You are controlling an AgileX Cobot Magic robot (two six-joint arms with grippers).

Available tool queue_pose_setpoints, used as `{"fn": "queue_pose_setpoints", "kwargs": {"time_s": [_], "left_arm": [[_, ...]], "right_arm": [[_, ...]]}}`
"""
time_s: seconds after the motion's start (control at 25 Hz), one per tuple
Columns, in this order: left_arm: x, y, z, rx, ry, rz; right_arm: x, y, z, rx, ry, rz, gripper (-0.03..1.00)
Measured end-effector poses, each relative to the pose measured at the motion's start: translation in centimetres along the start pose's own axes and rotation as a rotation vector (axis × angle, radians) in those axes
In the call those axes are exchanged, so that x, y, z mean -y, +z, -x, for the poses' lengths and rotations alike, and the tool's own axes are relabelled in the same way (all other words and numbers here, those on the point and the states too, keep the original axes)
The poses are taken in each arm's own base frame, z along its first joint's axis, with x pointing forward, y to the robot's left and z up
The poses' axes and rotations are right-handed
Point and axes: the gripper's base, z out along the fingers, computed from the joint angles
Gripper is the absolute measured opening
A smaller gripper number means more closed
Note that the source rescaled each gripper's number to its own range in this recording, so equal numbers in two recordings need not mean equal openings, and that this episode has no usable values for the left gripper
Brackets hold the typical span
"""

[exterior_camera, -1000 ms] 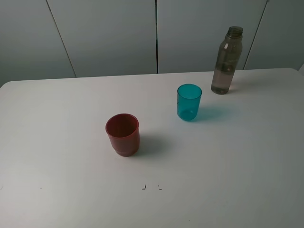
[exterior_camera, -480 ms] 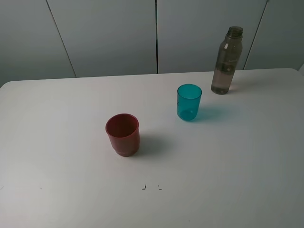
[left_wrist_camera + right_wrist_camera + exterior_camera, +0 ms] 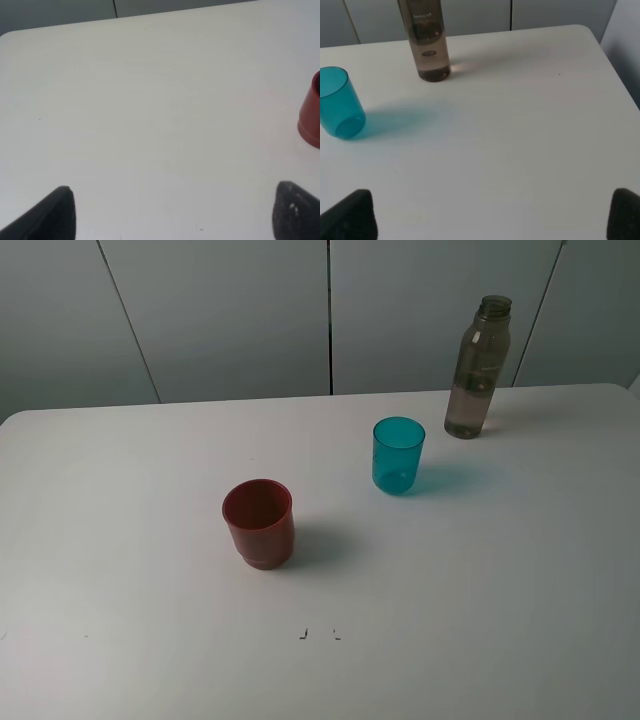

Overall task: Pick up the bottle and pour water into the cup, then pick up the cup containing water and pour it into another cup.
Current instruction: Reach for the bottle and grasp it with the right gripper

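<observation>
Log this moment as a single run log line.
bottle: upright, untouched | teal cup: upright | red cup: upright | left gripper: open, empty | right gripper: open, empty

Table: plain white, unpatterned, apart from two small dark marks.

Wall panels: pale grey, divided by thin dark seams.

Bottle: smoky grey-brown, translucent. The right wrist view shows faint pale lettering and a dark oval mark on its side.

Teal cup: translucent teal-blue, uniform, no pattern. It throws a teal-tinted shadow on the white surface.

Red cup: opaque dark red, no pattern.

Left gripper and right gripper: fingertips black. One left fingertip shows small pale specks.
</observation>
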Motion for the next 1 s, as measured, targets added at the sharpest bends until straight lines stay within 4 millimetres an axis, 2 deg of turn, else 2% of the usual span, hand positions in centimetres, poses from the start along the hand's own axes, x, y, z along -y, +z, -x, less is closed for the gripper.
{"fn": "queue_pose_setpoints", "kwargs": {"time_s": [1.0], "left_arm": [[0.0, 0.0, 0.0, 0.0, 0.0, 0.0]], "right_arm": [[-0.04, 0.0, 0.0, -0.001, 0.012, 0.004, 1.0]]}}
